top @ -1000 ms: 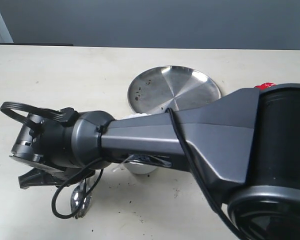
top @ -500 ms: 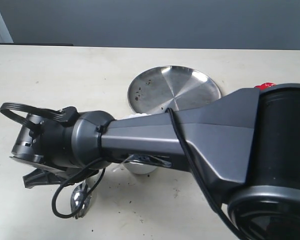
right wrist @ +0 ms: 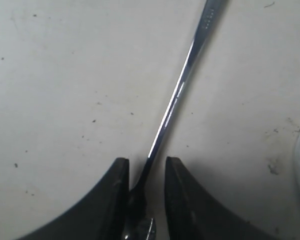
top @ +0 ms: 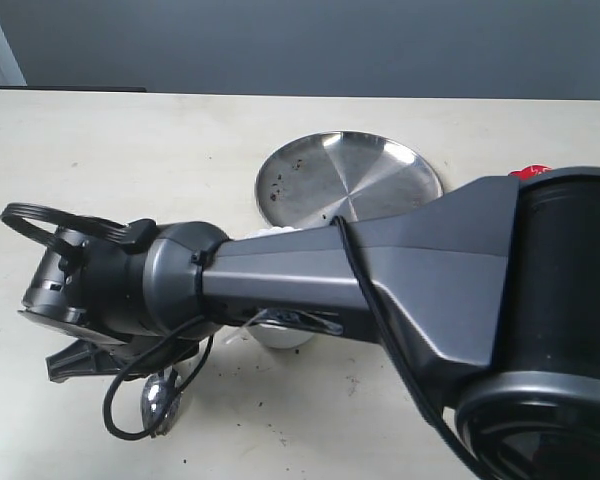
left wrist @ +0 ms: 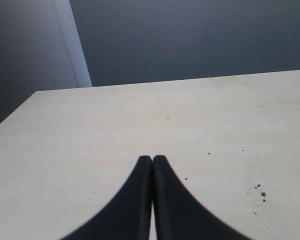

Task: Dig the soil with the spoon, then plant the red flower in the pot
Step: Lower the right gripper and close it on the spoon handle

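**Task status.** The spoon (right wrist: 178, 95) sits at table level at the lower left of the exterior view. Its neck lies between the fingertips of the right gripper (right wrist: 146, 160). The jaws stand partly apart on either side of it; whether they press on the spoon cannot be told.

Behind it, at frame centre, the pot (top: 280, 338) is mostly covered by the right arm (top: 380, 270), so its contents cannot be read. Loose soil crumbs (left wrist: 260, 189) are scattered on the table (top: 130, 140). Dark specks dot the steel plate (top: 350, 180) farther back.

Only a sliver of the red flower (top: 528, 170) shows, at the right edge above the arm, well apart from the pot.

Judgement: the spoon step is in hand; planting is not yet done.

**Arm pose.** The right arm reaches across the frame from lower right to lower left, with the wrist bent down toward the table. The left gripper (left wrist: 152, 157) has its jaws closed together, empty, above the table
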Tool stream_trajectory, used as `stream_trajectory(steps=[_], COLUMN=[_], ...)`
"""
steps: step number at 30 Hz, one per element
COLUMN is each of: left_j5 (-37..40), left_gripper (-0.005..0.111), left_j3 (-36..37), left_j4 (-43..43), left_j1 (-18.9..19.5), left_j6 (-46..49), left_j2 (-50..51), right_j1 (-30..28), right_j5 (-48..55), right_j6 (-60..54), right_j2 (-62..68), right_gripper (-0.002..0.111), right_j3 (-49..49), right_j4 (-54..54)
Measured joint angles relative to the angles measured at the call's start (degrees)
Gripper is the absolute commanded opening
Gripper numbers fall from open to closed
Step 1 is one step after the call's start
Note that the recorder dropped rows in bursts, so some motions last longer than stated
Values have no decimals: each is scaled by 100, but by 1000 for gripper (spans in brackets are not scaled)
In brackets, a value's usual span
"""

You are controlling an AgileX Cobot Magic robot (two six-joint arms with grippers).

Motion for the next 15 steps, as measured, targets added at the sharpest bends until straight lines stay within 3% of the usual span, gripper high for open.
stream_trajectory(steps=[15], left_j5=[0], left_gripper=[0], left_j3=[0], left_j4=[0], left_j1=[0], left_j6=[0], left_j2=[0], right_j1=[0], right_j5=[-206], right_j6=[-51], right_j2=[0], right_gripper=[26], right_j3=[0], right_j4=[195])
